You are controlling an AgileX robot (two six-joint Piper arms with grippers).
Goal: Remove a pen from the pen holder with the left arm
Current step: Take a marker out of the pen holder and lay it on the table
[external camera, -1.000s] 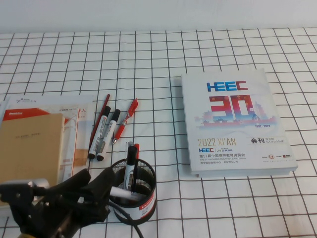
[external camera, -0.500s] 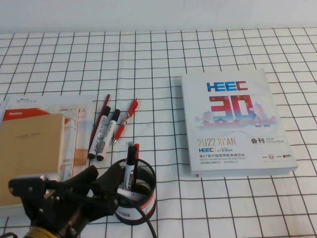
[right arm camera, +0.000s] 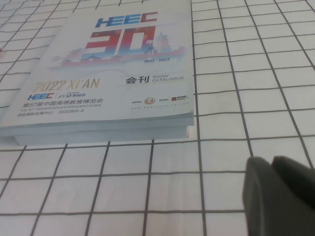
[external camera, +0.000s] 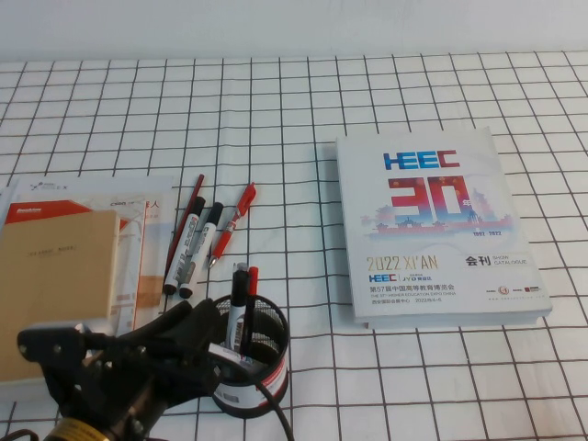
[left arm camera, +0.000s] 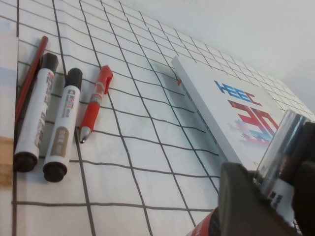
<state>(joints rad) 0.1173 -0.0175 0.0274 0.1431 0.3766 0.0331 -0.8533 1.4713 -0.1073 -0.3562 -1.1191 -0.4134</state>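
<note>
Black wire mesh, banded with a red-and-white label, forms the pen holder (external camera: pixel 265 378), which is set at the near edge of the table, left of centre. The left gripper (external camera: pixel 209 342) is reached over its rim from the robot's side. Its fingers (left arm camera: pixel 246 201) are around a black-capped marker that stands upright in the holder. A red pen (external camera: pixel 254 276) is stood upright in the same holder, just beside the grip. The right gripper (right arm camera: pixel 278 196) is held low over the grid cloth (right arm camera: pixel 123 196) near the catalogue's near corner, with its fingers pressed together on nothing.

The step in hand is judged to be the grasp and lift. The marker is best drawn out along its own length, so that the barrel is not levered against the rim and the light holder is not tipped or dragged. The upright red pen should be cleared without being caught.

Beyond the holder, two loose markers (external camera: pixel 188 253) and a loose red pen (external camera: pixel 231 220) are laid on the cloth. A tan notebook (external camera: pixel 55 276) is placed to their left and a catalogue (external camera: pixel 432 220) well to the right.
</note>
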